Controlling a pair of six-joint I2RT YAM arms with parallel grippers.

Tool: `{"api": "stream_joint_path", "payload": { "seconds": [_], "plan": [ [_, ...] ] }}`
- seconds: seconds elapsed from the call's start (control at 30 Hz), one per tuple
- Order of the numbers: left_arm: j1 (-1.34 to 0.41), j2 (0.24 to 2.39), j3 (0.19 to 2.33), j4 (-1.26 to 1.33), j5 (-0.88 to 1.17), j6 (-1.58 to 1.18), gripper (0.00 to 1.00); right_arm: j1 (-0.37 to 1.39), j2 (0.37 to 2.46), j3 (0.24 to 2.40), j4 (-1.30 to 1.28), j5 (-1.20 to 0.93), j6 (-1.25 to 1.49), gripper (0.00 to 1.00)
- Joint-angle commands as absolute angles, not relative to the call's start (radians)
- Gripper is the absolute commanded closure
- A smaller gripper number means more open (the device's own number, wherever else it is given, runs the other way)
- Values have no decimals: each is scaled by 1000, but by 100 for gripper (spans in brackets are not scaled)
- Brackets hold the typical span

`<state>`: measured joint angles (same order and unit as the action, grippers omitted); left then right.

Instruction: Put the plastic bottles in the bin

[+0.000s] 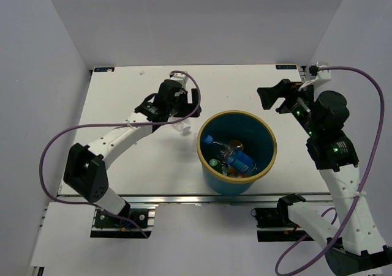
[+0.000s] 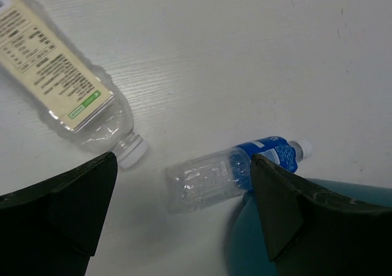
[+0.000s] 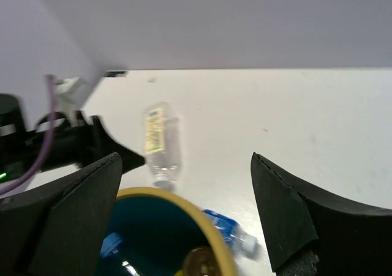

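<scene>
Obstacles, as I read them: bin (image 1: 223,187) wall just beside the blue-labelled bottle (image 2: 236,172), blocking that flank; cream-labelled bottle (image 2: 61,74) near its other side. Passage: bare desk (image 2: 184,104) between both bottles.

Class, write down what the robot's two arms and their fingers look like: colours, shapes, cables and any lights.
Both the left arm and the right arm have white links joined by chunky black joint housings. A purple cable loops along each. The fingers are black, broad and wedge-shaped, tapering to a point. Small green lights glow on the right arm.
</scene>
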<state>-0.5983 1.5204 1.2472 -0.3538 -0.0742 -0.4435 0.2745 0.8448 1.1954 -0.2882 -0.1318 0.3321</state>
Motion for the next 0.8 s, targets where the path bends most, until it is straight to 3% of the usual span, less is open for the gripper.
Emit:
{"api": "stream_joint_path", "payload": {
  "seconds": [0.0,0.33,0.77],
  "plan": [
    [-627,1565,1305,-345,-14,-287,2,258,845,1178,-384,112,348,11],
    [-657,1577,1279,-308,107,-127,2,181,775,1039,-457,129,385,11],
    [-658,1753,1278,-339,333,40,2,179,747,973,-491,23,338,11]
  ]
}}
